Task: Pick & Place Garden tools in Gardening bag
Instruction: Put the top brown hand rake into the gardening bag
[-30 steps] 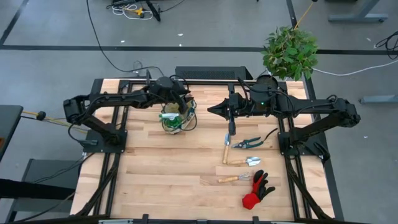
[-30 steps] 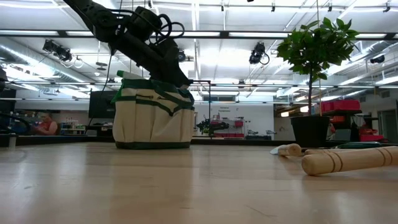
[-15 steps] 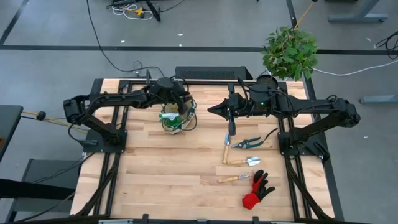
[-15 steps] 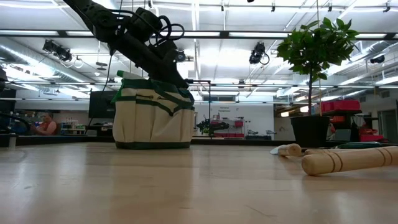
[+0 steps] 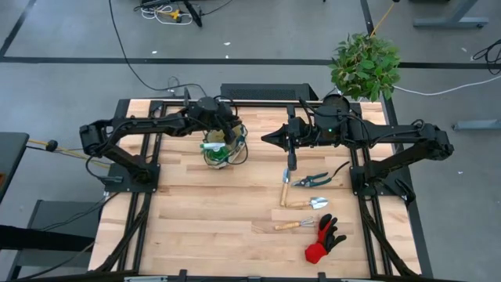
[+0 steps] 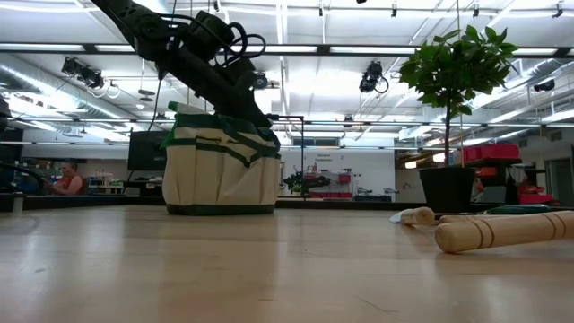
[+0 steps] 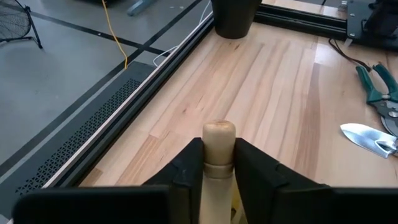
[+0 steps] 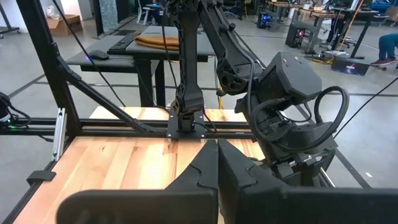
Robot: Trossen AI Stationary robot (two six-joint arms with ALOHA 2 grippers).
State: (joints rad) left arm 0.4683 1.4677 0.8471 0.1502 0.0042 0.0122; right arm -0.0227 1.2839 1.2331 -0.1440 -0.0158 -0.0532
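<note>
Left wrist view | left gripper (image 7: 219,163) clamped on smooth round wooden handle (image 7: 219,140) | right gripper (image 8: 217,163) together | soft tan bag (image 6: 221,172) under left gripper

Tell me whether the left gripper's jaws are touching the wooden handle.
Touching. The left wrist view shows the left gripper with both jaws pressed against the sides of the wooden handle, no gap either side.

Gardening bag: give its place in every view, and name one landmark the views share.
High view: gardening bag left of middle, toward the table's back, under the left gripper.
Low view: left of centre, upright, an arm reaching into it.
Left wrist view: not in it; fingers clasp a wooden handle.
Right wrist view: not seen.
Landmark: dark plant pot.
</note>
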